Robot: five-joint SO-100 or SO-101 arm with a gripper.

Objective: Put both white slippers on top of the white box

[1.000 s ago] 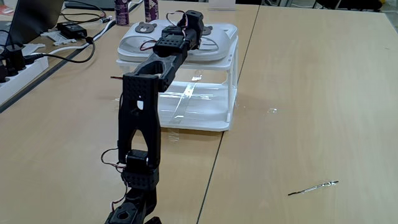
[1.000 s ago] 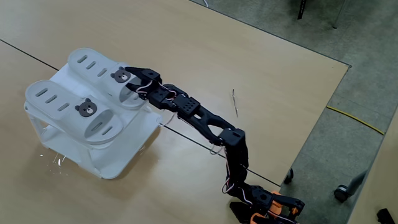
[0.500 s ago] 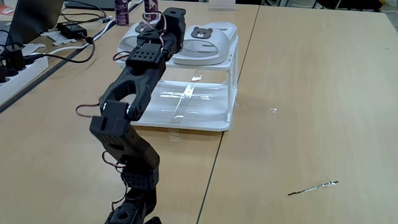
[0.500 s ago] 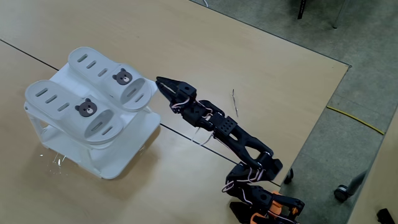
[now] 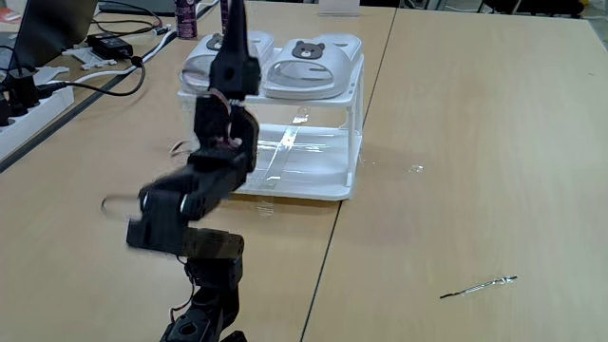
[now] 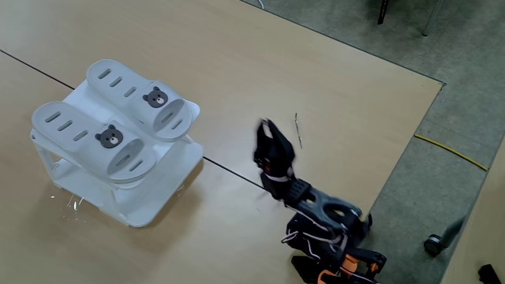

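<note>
Arm folded back over its base, forearm raised, blurred gripper (image 6: 265,130) pointed upward, holding nothing, jaw spread impossible to tell, both white slippers (image 6: 114,143) (image 6: 146,101) lay side by side atop the white box (image 5: 350,142), well apart from the gripper.

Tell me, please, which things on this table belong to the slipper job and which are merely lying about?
Part of the job:
- two white slippers, both on the rack
- white box beneath them
- gripper, raised and apart from the rack

Lying about:
- thin metal rod
- power strip and cables
- laptop
- bottles
</note>
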